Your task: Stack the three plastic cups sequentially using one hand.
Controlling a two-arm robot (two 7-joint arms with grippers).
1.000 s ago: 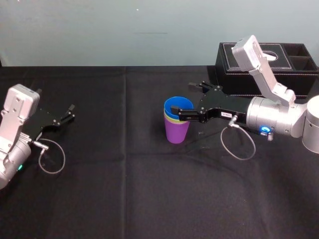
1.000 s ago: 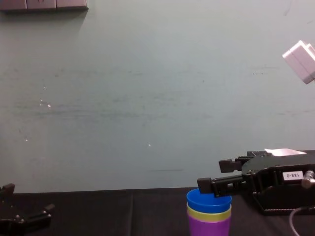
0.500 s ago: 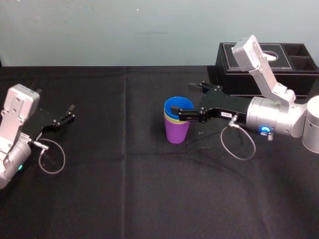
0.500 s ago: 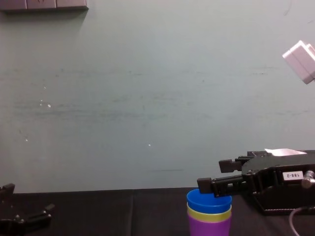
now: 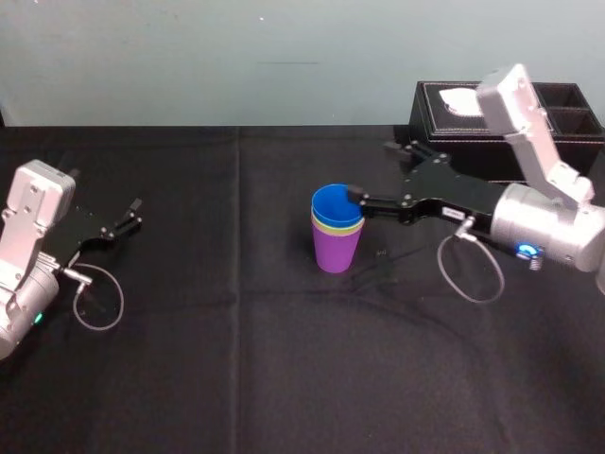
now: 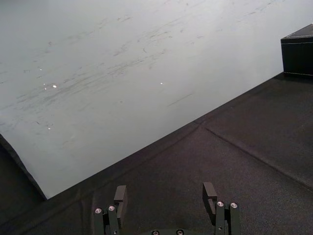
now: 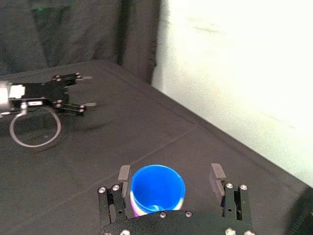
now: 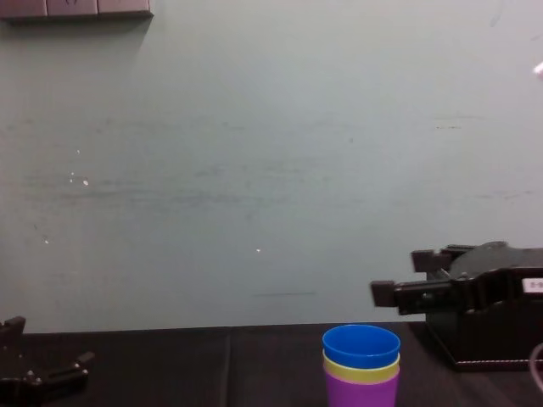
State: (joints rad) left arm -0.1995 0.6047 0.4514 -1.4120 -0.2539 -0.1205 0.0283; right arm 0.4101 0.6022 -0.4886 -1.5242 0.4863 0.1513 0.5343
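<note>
1. A table (image 5: 284,378) draped in black cloth fills the foreground, with a fold crease (image 5: 235,236) running from its near edge to its far edge, left of centre.
2. At the table's far right corner stands a black leather tissue box (image 5: 444,142) with pale stitching. A white tissue (image 5: 460,97) shows in its top opening, and open compartments (image 5: 567,99) lie at its right end.
3. Behind the table rises a pale, scuffed wall (image 5: 189,57).
4. Grey panels (image 8: 76,8) hang high on that wall, at the left.
</note>
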